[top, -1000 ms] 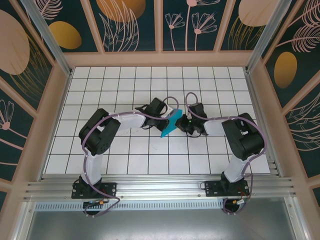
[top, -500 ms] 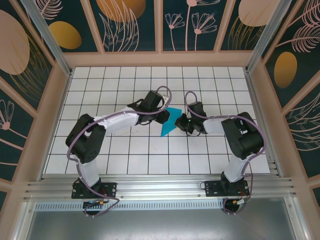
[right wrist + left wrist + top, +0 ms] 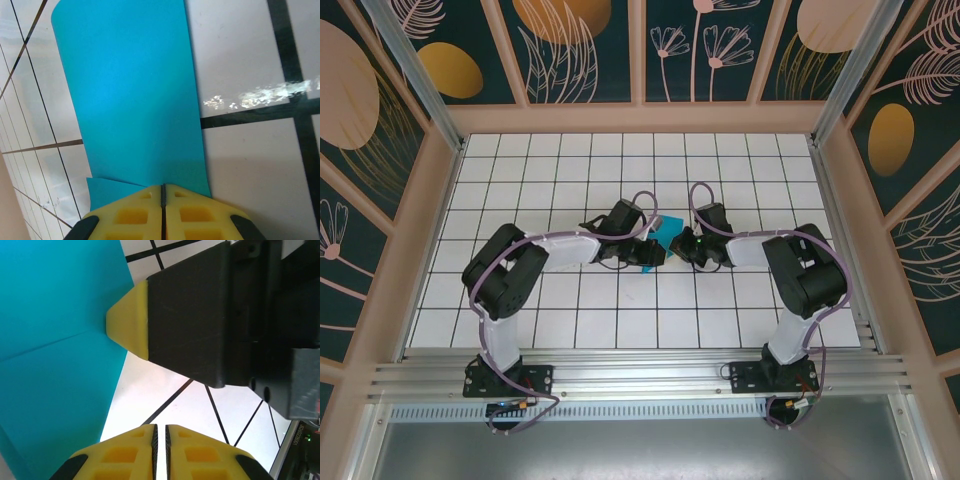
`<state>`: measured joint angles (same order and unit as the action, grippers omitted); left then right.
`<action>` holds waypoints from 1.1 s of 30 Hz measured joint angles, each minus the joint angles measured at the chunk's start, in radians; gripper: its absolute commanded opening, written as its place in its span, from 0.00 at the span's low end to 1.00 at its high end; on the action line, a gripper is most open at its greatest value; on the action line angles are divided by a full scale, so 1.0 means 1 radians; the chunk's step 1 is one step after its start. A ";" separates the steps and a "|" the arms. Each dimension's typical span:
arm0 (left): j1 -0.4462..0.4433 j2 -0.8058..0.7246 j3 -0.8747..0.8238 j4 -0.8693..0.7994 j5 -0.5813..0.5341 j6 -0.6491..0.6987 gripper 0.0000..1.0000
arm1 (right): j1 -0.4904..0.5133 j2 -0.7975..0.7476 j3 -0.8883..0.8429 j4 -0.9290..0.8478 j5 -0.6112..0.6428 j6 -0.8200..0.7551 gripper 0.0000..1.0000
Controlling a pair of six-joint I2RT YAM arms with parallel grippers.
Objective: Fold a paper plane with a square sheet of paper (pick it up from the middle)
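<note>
I have two arms, the left arm (image 3: 560, 248) and the right arm (image 3: 790, 260), and both bend inward so that my two grippers meet near the middle of the table (image 3: 740, 310). There is one piece of teal paper (image 3: 130, 90), lying between the two grippers.

My right gripper (image 3: 162, 189) is clamped on the near edge of the paper, its yellow pads pressed together with the paper running out from between them. A second layer peeks out as a small corner beside the left pad. From my left wrist I see one crease across the paper, and one yellow fingertip (image 3: 127, 322) of my right gripper laps over the paper's edge at that crease.

My left gripper (image 3: 160, 429) has its pads slightly apart with a narrow gap between them. It sits just beside the paper, and I see nothing pinched in it.

The table is white with a black grid. A metal rail (image 3: 640, 375) runs along its near edge. Dark wall panels (image 3: 580, 50) with leaf and flower patterns, framed in pale wood, enclose it on three sides.
</note>
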<state>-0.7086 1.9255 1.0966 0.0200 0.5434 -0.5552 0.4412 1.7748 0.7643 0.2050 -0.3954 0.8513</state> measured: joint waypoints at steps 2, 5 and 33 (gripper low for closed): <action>0.000 0.017 0.008 -0.005 0.002 0.001 0.17 | 0.000 0.000 0.000 0.000 -0.001 0.000 0.10; 0.000 0.032 0.015 -0.016 -0.006 0.004 0.18 | 0.000 0.002 0.002 0.000 -0.002 0.000 0.10; 0.000 0.036 -0.027 -0.013 -0.122 0.091 0.14 | 0.000 0.006 0.006 0.000 -0.002 -0.001 0.10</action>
<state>-0.7086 1.9614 1.0691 0.0067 0.4213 -0.4644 0.4412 1.7813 0.7700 0.2050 -0.3973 0.8505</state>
